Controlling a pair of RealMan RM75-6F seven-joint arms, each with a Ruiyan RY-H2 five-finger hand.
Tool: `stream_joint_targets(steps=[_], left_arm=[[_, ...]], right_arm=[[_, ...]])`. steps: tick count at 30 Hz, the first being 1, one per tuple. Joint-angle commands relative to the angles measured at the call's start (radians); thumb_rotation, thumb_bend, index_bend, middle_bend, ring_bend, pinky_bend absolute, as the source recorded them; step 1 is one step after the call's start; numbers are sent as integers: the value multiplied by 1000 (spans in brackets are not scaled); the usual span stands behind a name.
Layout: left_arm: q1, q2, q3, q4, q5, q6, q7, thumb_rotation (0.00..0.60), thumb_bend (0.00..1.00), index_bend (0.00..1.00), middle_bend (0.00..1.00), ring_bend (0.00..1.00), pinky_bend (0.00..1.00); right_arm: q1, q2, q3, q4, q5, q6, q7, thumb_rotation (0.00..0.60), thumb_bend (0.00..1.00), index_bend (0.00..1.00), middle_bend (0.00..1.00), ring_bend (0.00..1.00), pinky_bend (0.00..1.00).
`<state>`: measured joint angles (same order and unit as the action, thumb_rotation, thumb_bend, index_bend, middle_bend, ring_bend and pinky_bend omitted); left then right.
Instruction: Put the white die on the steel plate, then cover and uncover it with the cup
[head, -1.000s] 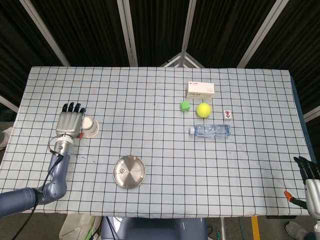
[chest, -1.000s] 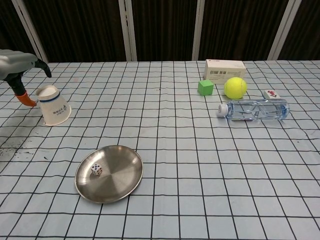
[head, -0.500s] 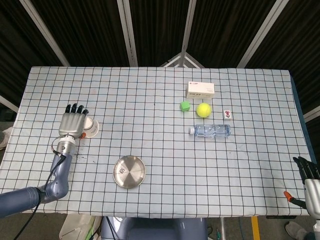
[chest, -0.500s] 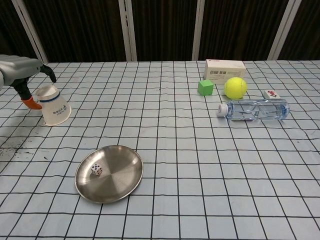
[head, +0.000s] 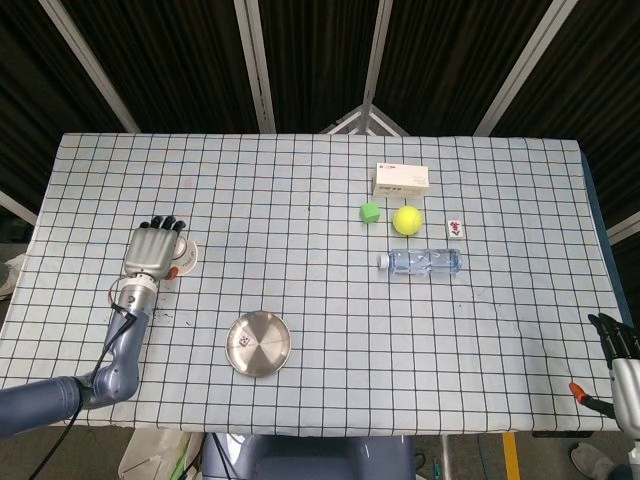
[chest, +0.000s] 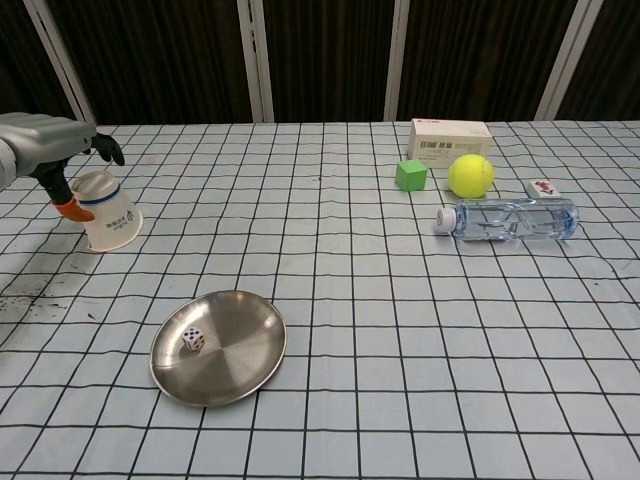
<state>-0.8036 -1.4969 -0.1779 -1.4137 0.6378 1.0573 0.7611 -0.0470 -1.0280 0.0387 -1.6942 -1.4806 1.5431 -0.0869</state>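
Note:
The white die lies in the steel plate near the table's front left; the head view shows the die on the plate too. A white paper cup stands mouth down and slightly tilted, left of and beyond the plate. My left hand reaches over the cup's upturned base, fingers apart, its orange-tipped thumb beside the cup's left wall; I see no firm grip. From above, this hand covers part of the cup. My right hand hangs off the table's front right corner, holding nothing.
At the back right lie a white box, a green cube, a tennis ball, a small tile and a water bottle on its side. Dark specks mark the cloth at front left.
My left hand has shifted nearer and to the right, further over the cup. The cup, plate and die have stayed put, and the right hand has barely moved.

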Motion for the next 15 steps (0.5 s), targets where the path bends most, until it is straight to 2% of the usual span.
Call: stream_joint_targets(steps=[1, 15], left_arm=[[-1, -3, 2, 3, -2, -4, 1, 600, 354, 214, 208, 177, 288], [-7, -18, 3, 13, 5, -4, -6, 600, 360, 250, 285, 199, 292]], right_arm=[[0, 0, 0, -1, 0, 0, 0, 600, 42, 124, 140, 145, 139], [0, 1, 0, 1, 1, 0, 3, 600, 42, 124, 141, 145, 139]])
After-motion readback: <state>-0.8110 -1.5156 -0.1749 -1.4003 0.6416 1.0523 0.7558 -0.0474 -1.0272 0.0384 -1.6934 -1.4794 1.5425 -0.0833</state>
